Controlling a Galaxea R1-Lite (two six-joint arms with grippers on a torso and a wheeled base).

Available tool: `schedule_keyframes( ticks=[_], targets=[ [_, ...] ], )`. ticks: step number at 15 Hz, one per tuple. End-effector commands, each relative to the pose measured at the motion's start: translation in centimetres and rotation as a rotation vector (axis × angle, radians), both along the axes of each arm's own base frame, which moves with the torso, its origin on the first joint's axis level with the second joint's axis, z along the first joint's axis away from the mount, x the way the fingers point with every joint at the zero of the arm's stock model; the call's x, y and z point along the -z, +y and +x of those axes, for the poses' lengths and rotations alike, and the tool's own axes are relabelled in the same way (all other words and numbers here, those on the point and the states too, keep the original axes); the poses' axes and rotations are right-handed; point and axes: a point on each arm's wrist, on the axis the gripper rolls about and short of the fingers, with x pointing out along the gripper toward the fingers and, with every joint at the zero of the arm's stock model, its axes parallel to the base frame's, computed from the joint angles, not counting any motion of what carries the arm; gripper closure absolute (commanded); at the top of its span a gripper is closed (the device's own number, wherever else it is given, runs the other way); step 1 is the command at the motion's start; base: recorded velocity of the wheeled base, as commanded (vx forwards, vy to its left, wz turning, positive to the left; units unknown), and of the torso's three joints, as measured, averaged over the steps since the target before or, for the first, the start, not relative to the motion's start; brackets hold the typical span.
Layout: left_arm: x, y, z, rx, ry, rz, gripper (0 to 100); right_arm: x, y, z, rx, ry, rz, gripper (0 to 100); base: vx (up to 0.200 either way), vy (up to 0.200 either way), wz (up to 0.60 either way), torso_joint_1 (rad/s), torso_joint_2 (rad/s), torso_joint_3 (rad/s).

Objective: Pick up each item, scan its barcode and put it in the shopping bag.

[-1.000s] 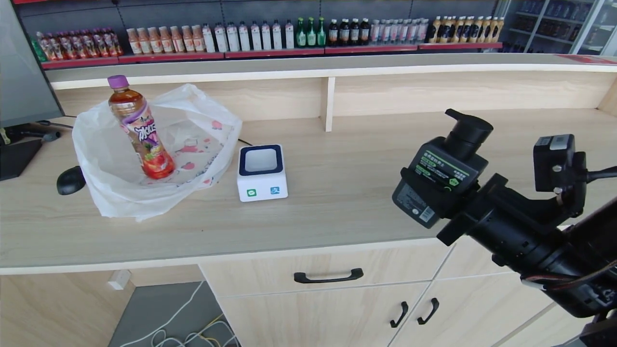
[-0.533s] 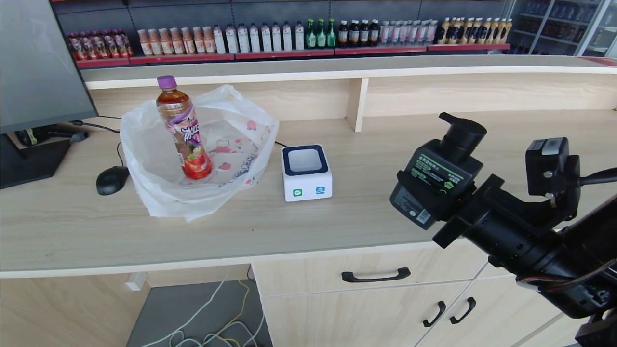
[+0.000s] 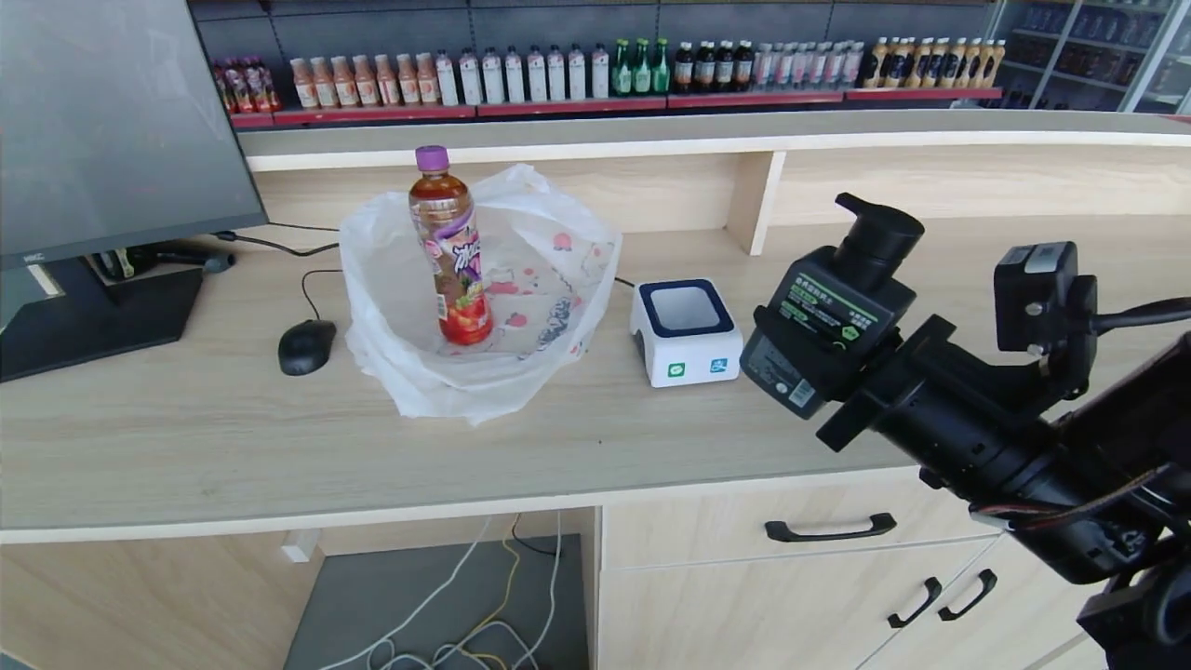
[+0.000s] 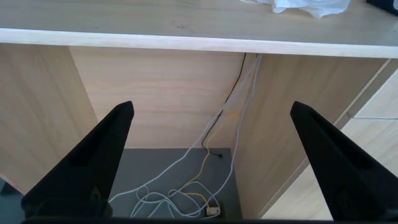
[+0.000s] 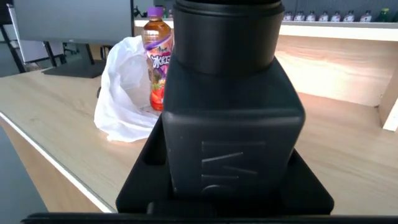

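Your right end effector is clamped on the square body of the black pump bottle, near the front edge of the counter, beside the scanner. Expect a rigid, smooth, fairly heavy container: hold the flat sides, never the pump head. Your left end effector hangs open higher than the counter top, out past its front edge.

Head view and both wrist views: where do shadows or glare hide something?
Head view: even light, only soft shadows beside the bag and mouse; nothing hidden. Left wrist view: the fingers are dark silhouettes. Right wrist view: the black bottle is so dark that its face shows little detail.
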Motion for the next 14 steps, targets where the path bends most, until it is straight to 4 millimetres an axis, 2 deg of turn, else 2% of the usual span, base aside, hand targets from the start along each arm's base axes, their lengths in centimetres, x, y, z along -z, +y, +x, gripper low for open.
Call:
schedule_keyframes(
  ticks=[1,6,8,9,11,14],
  targets=[
    [0.0,0.0,0.0,-0.001,0.000,0.002,0,0.0,0.1,0.1,0.001,-0.003,-0.001,100,0.000,0.000,0.00,0.000,0.00,0.000],
    [0.0,0.0,0.0,-0.001,0.000,0.002,0,-0.8,0.5,1.1,0.004,-0.040,0.016,100,0.000,0.000,0.00,0.000,0.00,0.000],
    [0.0,0.0,0.0,-0.001,0.000,0.002,0,-1.1,-0.3,1.6,0.002,-0.075,-0.013,100,0.000,0.000,0.00,0.000,0.00,0.000],
    [0.0,0.0,0.0,-0.001,0.000,0.002,0,-1.3,-1.3,2.4,0.000,-0.116,-0.053,100,0.000,0.000,0.00,0.000,0.00,0.000],
    [0.0,0.0,0.0,-0.001,0.000,0.002,0,-2.0,-2.9,5.2,-0.005,-0.264,-0.171,100,0.000,0.000,0.00,0.000,0.00,0.000],
    [0.0,0.0,0.0,0.001,0.000,0.002,0,-3.5,-1.9,8.6,0.032,-0.423,-0.214,100,0.000,0.000,0.00,0.000,0.00,0.000]
  ],
)
